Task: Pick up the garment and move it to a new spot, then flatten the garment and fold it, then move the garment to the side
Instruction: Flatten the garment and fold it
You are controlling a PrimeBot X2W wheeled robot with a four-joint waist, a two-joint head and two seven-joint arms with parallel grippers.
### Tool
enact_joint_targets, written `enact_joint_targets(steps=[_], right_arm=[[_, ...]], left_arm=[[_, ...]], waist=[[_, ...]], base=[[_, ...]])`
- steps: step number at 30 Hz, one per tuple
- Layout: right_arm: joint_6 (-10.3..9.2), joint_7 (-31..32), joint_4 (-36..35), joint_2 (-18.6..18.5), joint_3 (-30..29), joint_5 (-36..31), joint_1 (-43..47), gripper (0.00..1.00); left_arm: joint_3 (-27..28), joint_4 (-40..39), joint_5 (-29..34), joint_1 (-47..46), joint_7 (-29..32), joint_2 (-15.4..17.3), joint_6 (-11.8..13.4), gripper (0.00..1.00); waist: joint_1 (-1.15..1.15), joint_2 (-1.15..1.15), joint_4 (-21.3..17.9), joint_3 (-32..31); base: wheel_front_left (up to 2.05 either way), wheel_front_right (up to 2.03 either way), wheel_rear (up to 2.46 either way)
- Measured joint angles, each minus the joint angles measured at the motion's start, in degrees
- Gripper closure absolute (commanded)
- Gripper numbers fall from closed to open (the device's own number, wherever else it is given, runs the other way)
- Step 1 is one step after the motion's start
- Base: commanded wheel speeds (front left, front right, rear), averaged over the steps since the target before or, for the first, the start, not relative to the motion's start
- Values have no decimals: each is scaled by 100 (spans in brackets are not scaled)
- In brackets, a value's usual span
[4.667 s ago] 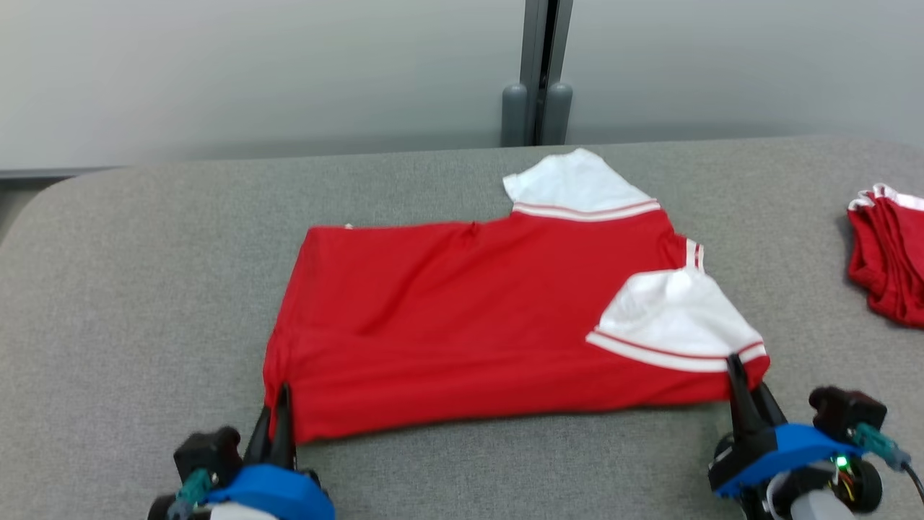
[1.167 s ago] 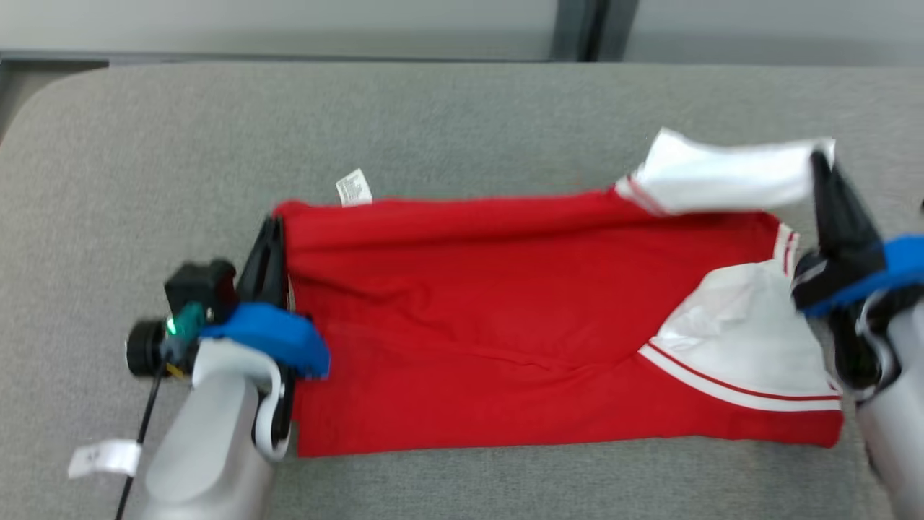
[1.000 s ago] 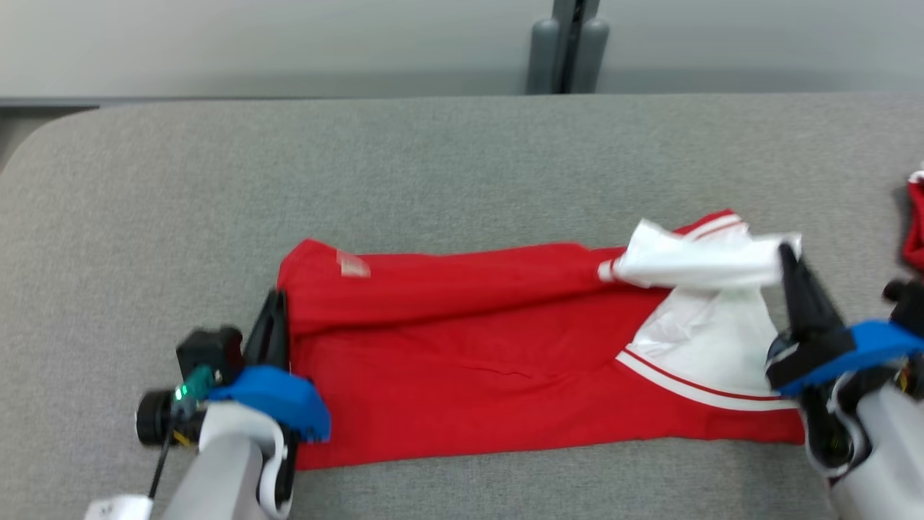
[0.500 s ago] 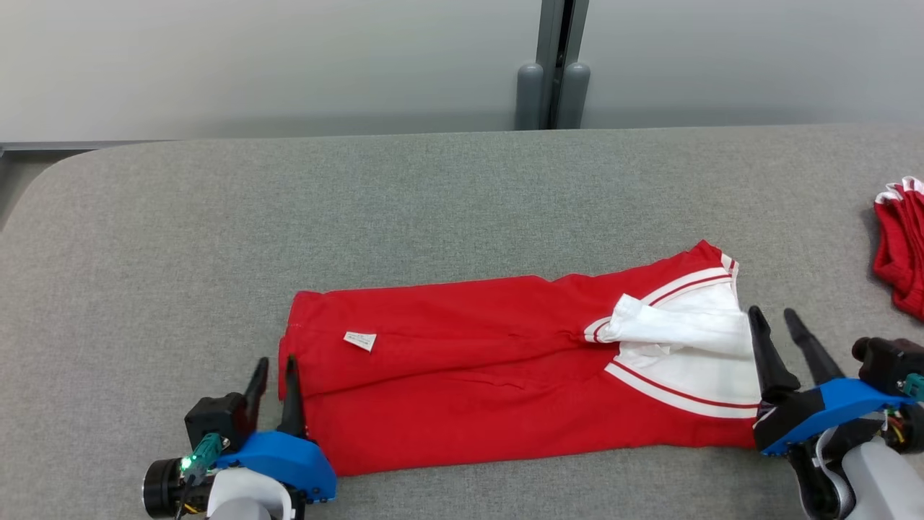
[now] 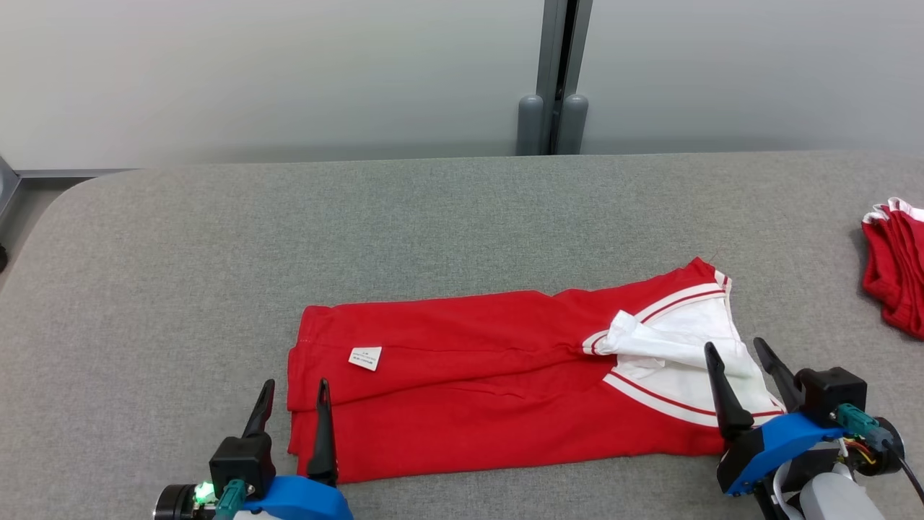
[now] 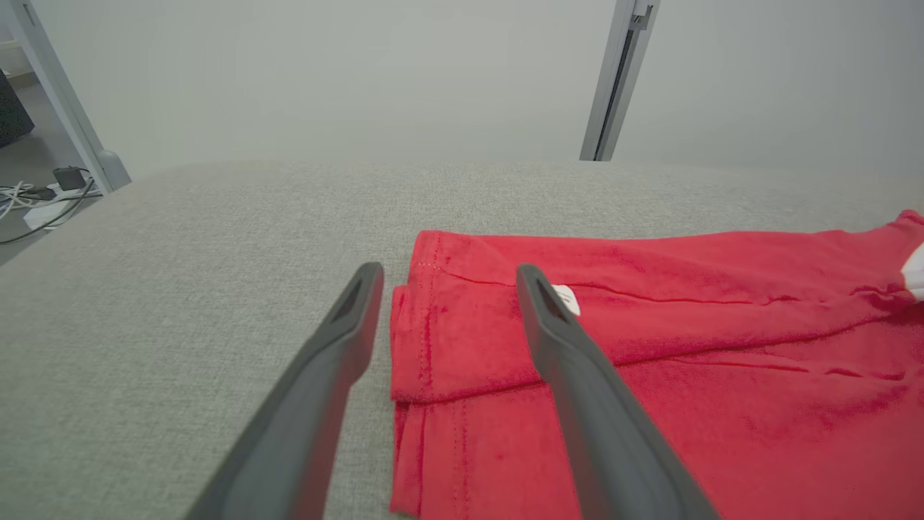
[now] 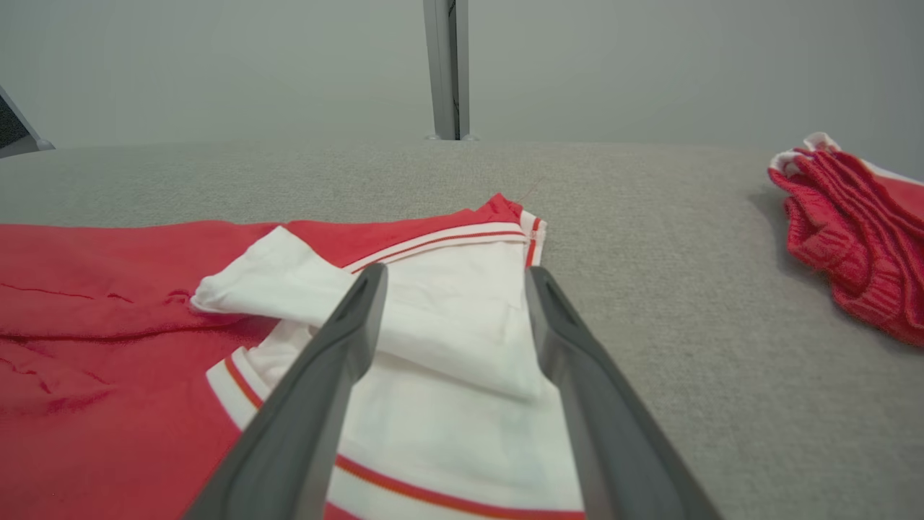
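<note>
The garment [image 5: 476,390] is a red shirt with white, red-striped sleeves [image 5: 686,354], folded lengthwise into a long band on the grey table; a small white label [image 5: 365,357] lies on its left part. My left gripper [image 5: 296,390] stands open at the garment's near left corner, holding nothing; in the left wrist view its fingers [image 6: 346,325] straddle the folded hem [image 6: 426,361]. Over the white sleeves at the near right end, my right gripper [image 5: 736,350] is open and empty. The right wrist view has its fingertips [image 7: 364,289] above the sleeve [image 7: 447,325].
A second red garment with white trim [image 5: 895,267] lies bunched at the table's right edge, also in the right wrist view [image 7: 852,224]. The grey padded table [image 5: 289,231] stretches wide behind and to the left. A grey wall with a vertical post [image 5: 554,79] stands behind.
Both grippers have opened and let go of the garment, then risen a little. The far half has been laid over the near half, leaving the shirt folded lengthwise.
</note>
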Motion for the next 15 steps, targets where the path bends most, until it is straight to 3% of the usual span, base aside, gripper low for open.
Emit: enact_joint_targets(steps=[11,15], right_arm=[[0,115,636,-55,-52,115,-505,0],[0,322,1068,-175,-81,245,-911,0]], left_arm=[[-55,20,-8,-48,0,-31,-110,0],[-199,19,-405,-210,0,-32,-108,0]], waist=[[0,0,29,263],[1,0,94,515]], base=[[0,0,0],[0,0,0]])
